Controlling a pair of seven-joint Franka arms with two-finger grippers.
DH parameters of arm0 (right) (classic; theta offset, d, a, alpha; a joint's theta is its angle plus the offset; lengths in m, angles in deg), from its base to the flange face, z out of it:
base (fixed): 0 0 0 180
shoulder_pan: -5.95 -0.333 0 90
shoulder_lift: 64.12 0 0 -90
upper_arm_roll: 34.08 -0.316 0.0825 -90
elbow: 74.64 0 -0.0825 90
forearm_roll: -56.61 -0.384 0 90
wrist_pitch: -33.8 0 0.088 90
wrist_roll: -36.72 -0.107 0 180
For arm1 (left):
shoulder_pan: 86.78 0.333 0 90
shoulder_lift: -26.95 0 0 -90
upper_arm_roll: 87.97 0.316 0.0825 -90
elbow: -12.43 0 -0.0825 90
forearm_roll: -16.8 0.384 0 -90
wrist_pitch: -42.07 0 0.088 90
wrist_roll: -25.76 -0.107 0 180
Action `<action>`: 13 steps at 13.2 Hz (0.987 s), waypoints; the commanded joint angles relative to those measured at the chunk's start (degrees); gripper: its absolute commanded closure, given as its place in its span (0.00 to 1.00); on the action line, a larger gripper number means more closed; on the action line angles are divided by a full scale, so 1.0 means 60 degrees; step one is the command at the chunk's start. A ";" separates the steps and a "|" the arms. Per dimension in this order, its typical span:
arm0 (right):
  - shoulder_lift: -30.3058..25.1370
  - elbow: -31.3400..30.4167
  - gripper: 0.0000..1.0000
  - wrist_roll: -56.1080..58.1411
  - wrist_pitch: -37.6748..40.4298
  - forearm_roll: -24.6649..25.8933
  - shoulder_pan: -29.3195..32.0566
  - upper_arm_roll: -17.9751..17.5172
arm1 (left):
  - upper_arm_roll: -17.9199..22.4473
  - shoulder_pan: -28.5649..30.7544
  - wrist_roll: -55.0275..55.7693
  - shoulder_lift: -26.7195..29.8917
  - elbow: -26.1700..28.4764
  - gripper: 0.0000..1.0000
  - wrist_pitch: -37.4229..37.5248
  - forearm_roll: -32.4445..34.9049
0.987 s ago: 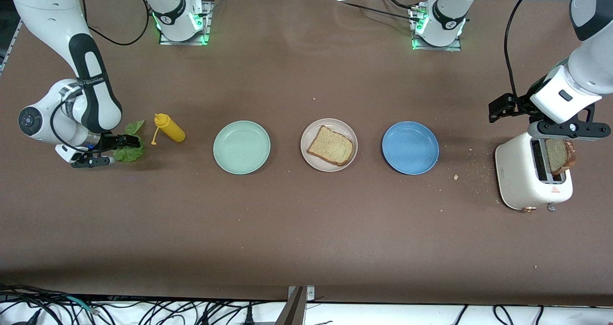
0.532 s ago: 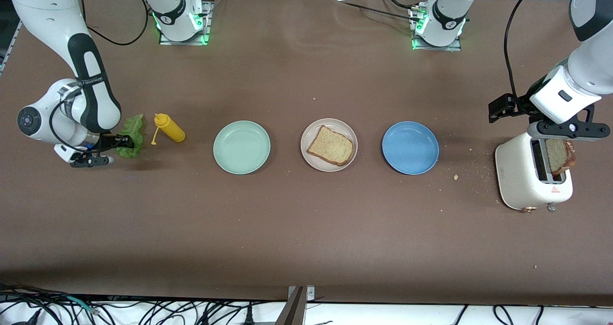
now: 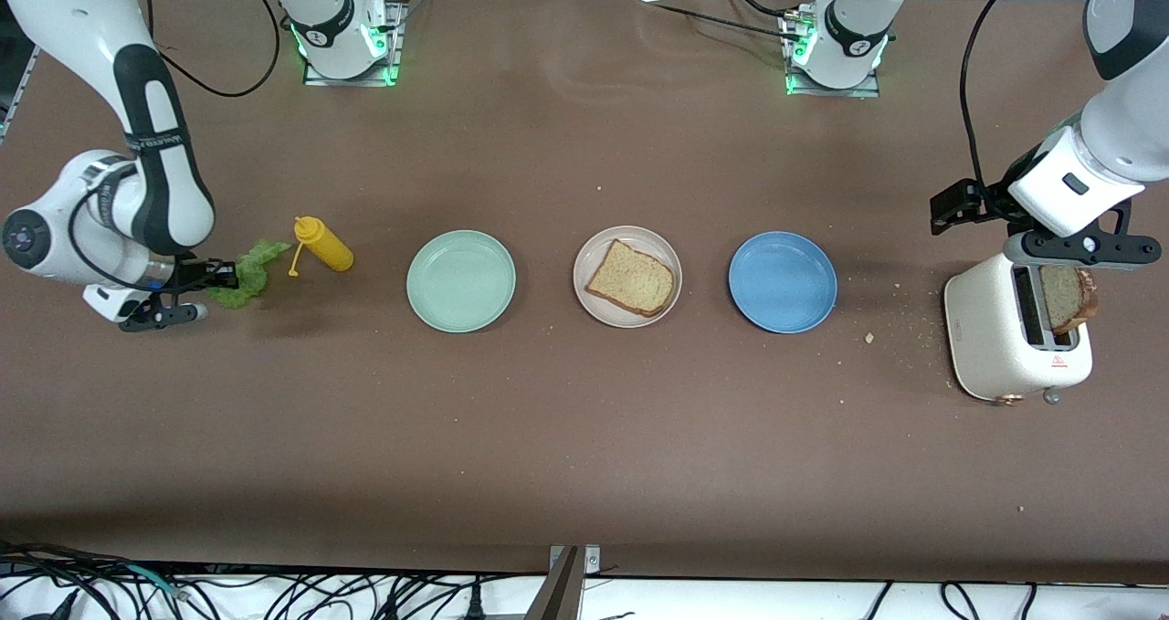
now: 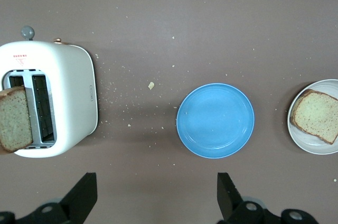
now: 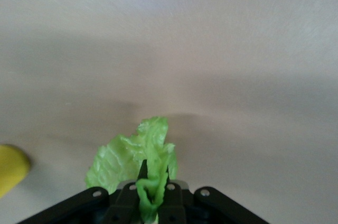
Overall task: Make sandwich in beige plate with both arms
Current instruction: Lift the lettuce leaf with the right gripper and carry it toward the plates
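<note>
1. Two arms are working at the two ends of the table. The right gripper is hanging over the table at the right arm's end, beside the yellow squeeze bottle, with its wrist bent sideways; its fingers are pressed together on the lettuce leaf, which is sticking out past the fingertips.
2. The left gripper is poised high over the table beside the white toaster at the left arm's end, pointing down. Its fingers are spread wide and gripping nothing.
3. Two bread slices are showing. One bread slice is lying flat in the beige plate; the second slice is standing up out of a toaster slot.
4. Three plates are sitting in a row across the middle of the table: the mint green plate toward the right arm's end, the beige plate in the middle and the blue plate toward the left arm's end. The green and blue ones are holding nothing.
5. One bottle is lying on its side, and crumbs are dotting the table between the blue plate and the toaster.
6. The right wrist view is showing the leaf pinched between the closed fingertips, which the front view is leaving unclear.
7. The left wrist view is showing both toaster slots, with the slice in one and the other bare, plus the blue plate and the plated slice.
</note>
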 commanded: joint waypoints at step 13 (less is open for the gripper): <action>-0.2821 0.2508 1.00 -0.7356 0.5599 -0.0760 -0.0156 -0.1585 | -0.0025 -0.0056 0.0125 -0.0055 -0.0087 0.00 -0.0007 0.0328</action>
